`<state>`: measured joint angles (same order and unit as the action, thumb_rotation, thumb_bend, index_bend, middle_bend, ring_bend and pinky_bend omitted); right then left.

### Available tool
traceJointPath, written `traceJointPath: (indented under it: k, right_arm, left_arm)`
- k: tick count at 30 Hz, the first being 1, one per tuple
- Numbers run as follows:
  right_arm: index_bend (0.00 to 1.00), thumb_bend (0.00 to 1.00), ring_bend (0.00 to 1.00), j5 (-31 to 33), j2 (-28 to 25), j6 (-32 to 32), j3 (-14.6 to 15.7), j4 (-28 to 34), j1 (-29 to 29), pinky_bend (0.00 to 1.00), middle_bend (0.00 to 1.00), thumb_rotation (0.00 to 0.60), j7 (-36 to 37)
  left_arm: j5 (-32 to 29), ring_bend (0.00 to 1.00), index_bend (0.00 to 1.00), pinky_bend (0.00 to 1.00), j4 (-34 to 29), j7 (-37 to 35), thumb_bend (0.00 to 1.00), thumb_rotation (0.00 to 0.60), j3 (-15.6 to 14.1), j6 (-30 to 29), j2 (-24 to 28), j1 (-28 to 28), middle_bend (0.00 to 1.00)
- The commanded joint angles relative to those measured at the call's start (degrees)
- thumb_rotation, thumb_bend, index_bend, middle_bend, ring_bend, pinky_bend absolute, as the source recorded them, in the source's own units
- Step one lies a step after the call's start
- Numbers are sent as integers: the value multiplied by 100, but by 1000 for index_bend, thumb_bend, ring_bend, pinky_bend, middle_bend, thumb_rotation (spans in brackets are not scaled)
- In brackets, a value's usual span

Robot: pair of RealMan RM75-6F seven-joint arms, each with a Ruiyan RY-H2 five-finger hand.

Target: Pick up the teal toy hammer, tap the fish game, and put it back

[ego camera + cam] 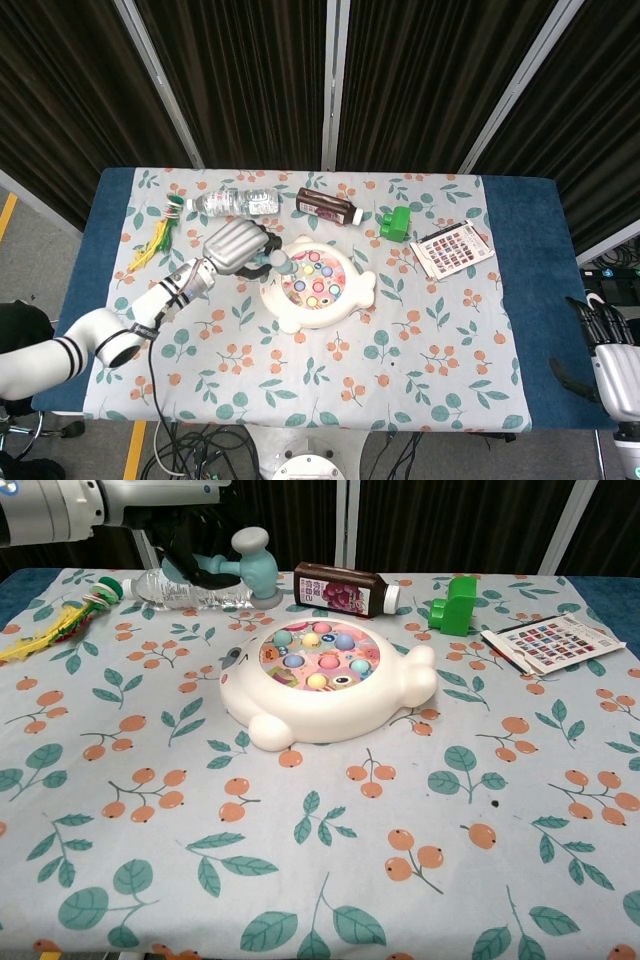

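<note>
My left hand [236, 246] [190, 542] grips the handle of the teal toy hammer [252, 562]. The hammer's grey-teal head [279, 264] hangs in the air above the left edge of the fish game. The fish game [317, 282] [322, 680] is a white fish-shaped toy with coloured round knobs in a pink round middle, lying at the table's centre. My right hand [612, 358] hangs off the table's right edge, holding nothing, with its fingers apart.
A clear water bottle [235, 203], a brown bottle [327, 208] and a green block [396, 222] lie along the back. A printed card [452, 247] sits at the right. A yellow-green toy [158, 236] lies at the back left.
</note>
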<state>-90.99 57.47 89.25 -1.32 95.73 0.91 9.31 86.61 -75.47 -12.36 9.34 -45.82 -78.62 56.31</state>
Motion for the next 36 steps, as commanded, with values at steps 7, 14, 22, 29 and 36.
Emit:
traceJointPath:
  k: [7, 14, 22, 29, 36]
  right_arm:
    - [0, 218, 0, -35, 13, 54, 23, -41, -44, 0, 135, 600, 40]
    - [0, 218, 0, -39, 4, 71, 31, -38, -65, 0, 135, 600, 38]
    - [0, 217, 0, -19, 7, 76, 31, -49, -86, 0, 135, 600, 54]
    - [0, 218, 0, -9, 28, 57, 40, -54, -95, 0, 135, 600, 51]
    - [0, 218, 0, 1, 39, 119, 42, -80, -144, 0, 135, 600, 75]
  left_arm:
    - [-447, 483, 648, 475, -3, 418, 535, 600, 97, 647, -233, 400, 579]
    - [-892, 483, 649, 486, 206, 770, 537, 600, 170, 1104, -382, 661, 582]
    - [-1277, 483, 651, 485, 384, 1052, 539, 600, 156, 1316, -366, 749, 582]
    - [-1474, 483, 656, 486, 555, 1306, 539, 600, 59, 1407, -593, 804, 582]
    - [-1708, 483, 657, 486, 543, 1491, 539, 600, 96, 1426, -590, 856, 582]
